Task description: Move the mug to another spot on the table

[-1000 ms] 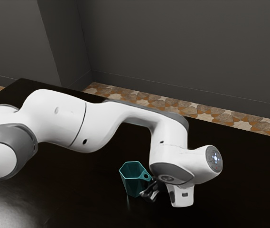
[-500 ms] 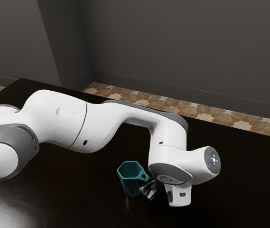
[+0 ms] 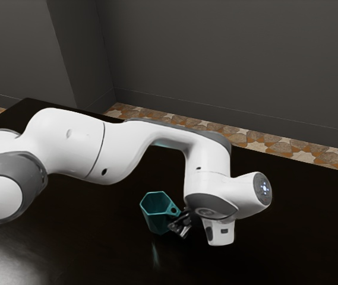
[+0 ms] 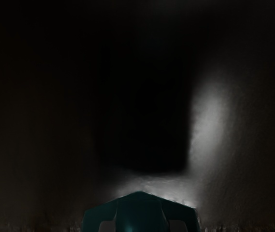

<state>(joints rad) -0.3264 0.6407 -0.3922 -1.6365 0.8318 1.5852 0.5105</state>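
- White seven-joint robot arm (image 3: 127, 151) comes in from the exterior view's left, bends at the elbow and drops its wrist low over the dark glossy table (image 3: 287, 237).
- Black two-finger gripper (image 3: 179, 226) sits under the wrist, just above the tabletop, fingers drawn in and pinching the teal faceted mug (image 3: 155, 209) at its handle side.
- Mug position: near the table's front middle, immediately to the exterior view's left of the gripper.
- Mug attitude: tilted, open angular rim up and toward the exterior view's left, base angled down toward the fingers.
- Cannot tell whether the base touches the table; a faint teal reflection lies on the surface just below it.
- Wrist view: the mug (image 4: 139, 212) appears as a blurred teal shape directly under the hand, with dark tabletop (image 4: 55, 121) and a pale glare patch beyond it.
- Background: patterned brown tile floor (image 3: 275, 142) behind the table, dark grey walls (image 3: 228, 53).
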